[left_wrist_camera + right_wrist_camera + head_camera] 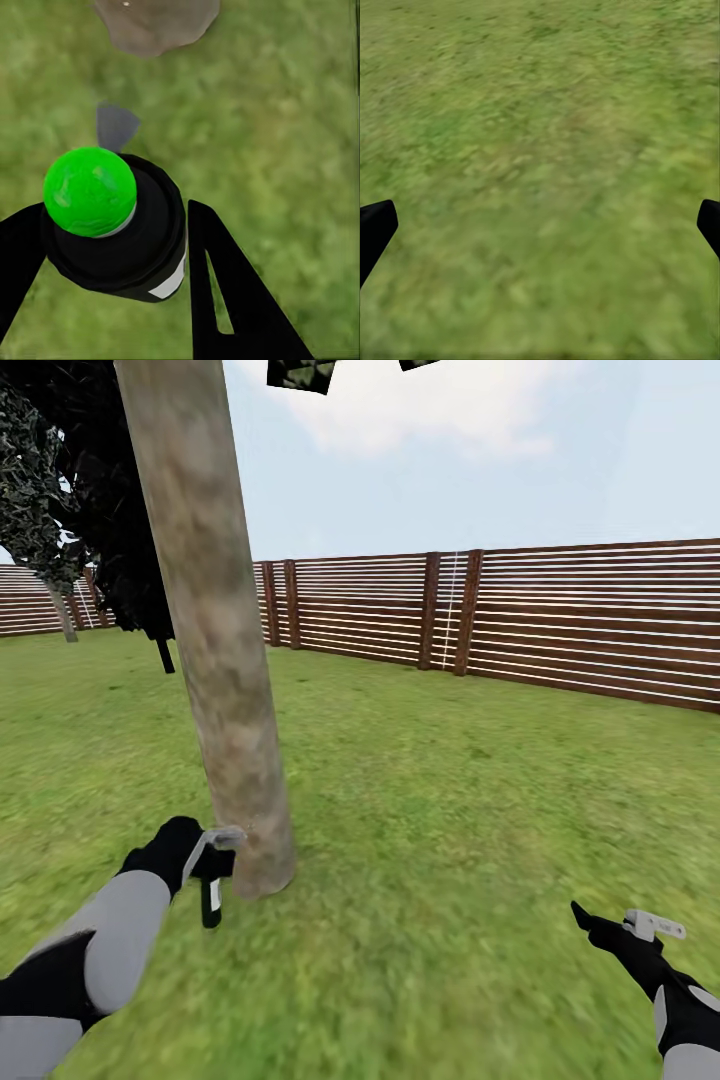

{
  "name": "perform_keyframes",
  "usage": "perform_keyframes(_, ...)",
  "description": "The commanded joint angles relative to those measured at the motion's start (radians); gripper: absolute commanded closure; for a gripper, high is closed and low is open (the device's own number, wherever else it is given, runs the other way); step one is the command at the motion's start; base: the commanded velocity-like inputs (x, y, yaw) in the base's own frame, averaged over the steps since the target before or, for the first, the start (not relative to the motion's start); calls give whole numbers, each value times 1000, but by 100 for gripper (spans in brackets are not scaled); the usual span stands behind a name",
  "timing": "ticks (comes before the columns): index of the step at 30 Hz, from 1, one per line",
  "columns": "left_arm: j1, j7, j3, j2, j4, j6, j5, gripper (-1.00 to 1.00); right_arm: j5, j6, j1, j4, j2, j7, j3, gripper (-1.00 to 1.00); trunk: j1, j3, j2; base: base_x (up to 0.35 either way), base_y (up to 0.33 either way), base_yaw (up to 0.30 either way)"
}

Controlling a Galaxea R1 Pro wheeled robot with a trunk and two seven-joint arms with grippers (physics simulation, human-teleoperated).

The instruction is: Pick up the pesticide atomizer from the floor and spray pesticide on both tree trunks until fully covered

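A thick pale grey-brown tree trunk [215, 660] rises from the lawn just ahead on the left. My left gripper [205, 857] is at its foot, shut on the pesticide atomizer [212, 880], whose grey nozzle nearly touches the bark. In the left wrist view the atomizer [112, 225] is a black body with a green cap, clamped between the two fingers [225, 277] of the left gripper [112, 206], with the trunk's base [157, 22] beyond it. A few faint whitish specks sit low on the bark. My right gripper [615, 920] hangs open over bare grass at the lower right, and in its wrist view the gripper [540, 225] holds nothing.
A brown slatted fence [520, 615] rings the lawn at the back. A dark-leaved thin-trunked tree [150, 580] stands behind the near trunk. Another pale trunk [65, 615] stands far off at the left by the fence. Open grass [470, 810] spreads to the right.
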Motion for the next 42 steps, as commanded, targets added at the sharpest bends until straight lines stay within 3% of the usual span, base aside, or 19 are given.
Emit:
perform_keyframes(1, -3, -17, -25, 2, -10, 4, -2, 100, 0, 0, 0, 0, 0, 0, 0, -100, 0, 0, 0, 0, 0, 0)
perform_keyframes(2, -5, -41, -47, 3, -32, 15, -1, 100, 0, -1, 0, 0, 0, -1, 0, -100, 0, 0, 0, 0, 0, 0)
perform_keyframes(6, -12, -102, -70, 5, -134, 103, -1, 100, 0, 0, 0, 0, 0, -1, 0, -100, 0, 0, 0, 0, 0, 0)
perform_keyframes(14, -86, -114, -102, 6, -167, 180, -3, 100, 0, 0, 0, 0, 0, -1, 0, -100, 0, 0, 0, 0, 0, 0)
perform_keyframes(17, -129, -114, -106, 11, -168, 187, -3, 100, 0, 0, 0, 0, 0, -1, 0, -100, 0, 0, 0, 0, 0, 0)
perform_keyframes(22, -191, -117, -107, 45, -167, 190, -2, 100, 0, 0, 0, 0, 0, -3, 0, -100, 0, 0, 0, 0, 0, 0)
perform_keyframes(35, -306, -117, -110, 50, -165, 190, -1, 100, 0, -1, 0, 0, -1, -6, 0, -100, 0, 0, 0, 0, 0, 0)
perform_keyframes(40, -339, -138, -150, 78, -162, 191, 0, 100, 0, -1, 0, 0, 0, -6, 0, -100, 0, 0, 0, 0, 0, 0)
perform_keyframes(42, -345, -145, -154, 105, -160, 192, 0, 100, 0, -1, 0, 0, 0, -6, 0, -100, 0, 0, 0, 0, 0, 0)
